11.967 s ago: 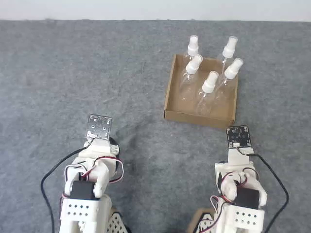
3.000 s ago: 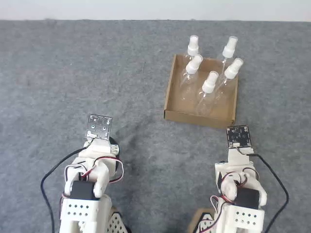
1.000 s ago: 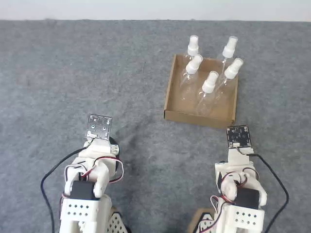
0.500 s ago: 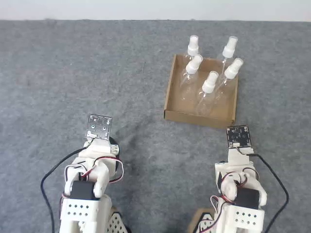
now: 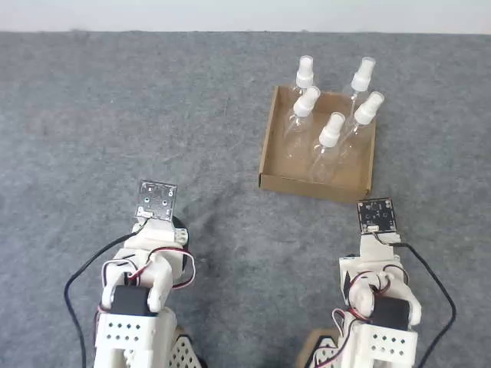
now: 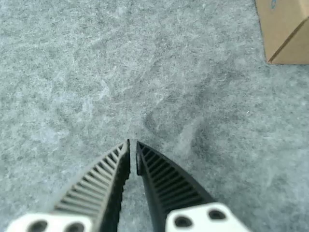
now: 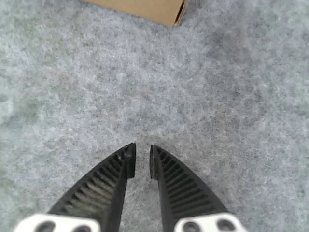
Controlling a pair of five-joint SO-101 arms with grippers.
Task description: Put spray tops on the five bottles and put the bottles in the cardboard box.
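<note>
Five spray-topped bottles point(image 5: 323, 156) are standing in the cardboard box point(image 5: 311, 186). The fingers of the left gripper point(image 6: 133, 143) and right gripper point(image 7: 142, 147) are sitting together over the bench point(image 5: 153, 100).

Bright, even, diffuse light; faint soft shadows on the grey felt point(image 5: 115, 100).

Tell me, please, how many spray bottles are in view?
5 bottles, all capped, at the cardboard box: far left bottle, far right bottle, middle left bottle, middle right bottle, front bottle. None appears hidden.
</note>
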